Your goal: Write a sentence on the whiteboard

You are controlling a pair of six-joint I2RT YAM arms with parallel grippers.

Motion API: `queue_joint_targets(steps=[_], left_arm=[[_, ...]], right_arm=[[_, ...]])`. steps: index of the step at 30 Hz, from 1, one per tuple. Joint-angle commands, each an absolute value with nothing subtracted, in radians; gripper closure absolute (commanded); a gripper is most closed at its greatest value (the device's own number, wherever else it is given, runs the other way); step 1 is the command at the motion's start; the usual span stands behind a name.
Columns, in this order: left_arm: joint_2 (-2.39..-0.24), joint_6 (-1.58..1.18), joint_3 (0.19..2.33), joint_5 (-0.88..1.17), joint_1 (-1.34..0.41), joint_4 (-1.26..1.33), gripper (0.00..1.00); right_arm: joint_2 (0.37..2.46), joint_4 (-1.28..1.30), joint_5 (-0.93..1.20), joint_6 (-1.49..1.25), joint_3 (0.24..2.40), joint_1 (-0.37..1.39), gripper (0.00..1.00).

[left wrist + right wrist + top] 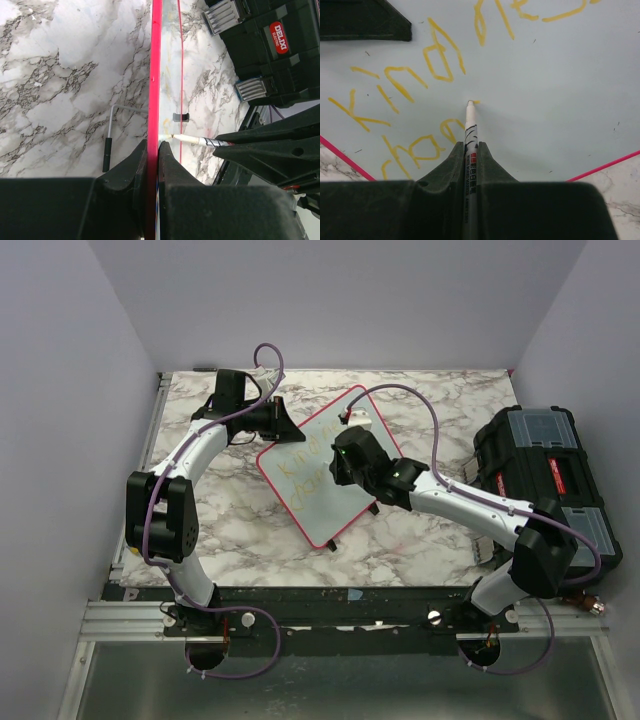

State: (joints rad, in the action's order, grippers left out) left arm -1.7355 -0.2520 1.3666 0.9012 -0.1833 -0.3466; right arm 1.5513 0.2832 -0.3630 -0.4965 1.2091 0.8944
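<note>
The whiteboard with its pinkish-red frame lies tilted on the marble table. My left gripper is shut on the board's upper left edge; in the left wrist view the red frame runs straight between its jaws. My right gripper is shut on a white marker, whose tip touches the board. The sentence shows as two lines of yellow letters, the lower one ending just left of the tip. The marker also shows in the left wrist view.
A black toolbox stands at the right edge of the table, close to the right arm. A thin metal rod with a black sleeve is part of the stand behind the board. A small black foot sits at the board's lower edge.
</note>
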Motion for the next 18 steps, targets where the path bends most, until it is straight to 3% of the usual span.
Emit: queue_joint_targets(steps=[1, 18], left_arm=[[-1.725, -0.152, 1.343, 0.827, -0.202, -0.387, 1.0], [-1.727, -0.152, 1.345, 0.825, -0.202, -0.386, 1.0]], right_arm=[[1.569, 0.259, -0.286, -0.489, 1.211, 0.891, 0.99], [1.522, 0.291, -0.3, -0.505, 1.121, 0.892, 0.99]])
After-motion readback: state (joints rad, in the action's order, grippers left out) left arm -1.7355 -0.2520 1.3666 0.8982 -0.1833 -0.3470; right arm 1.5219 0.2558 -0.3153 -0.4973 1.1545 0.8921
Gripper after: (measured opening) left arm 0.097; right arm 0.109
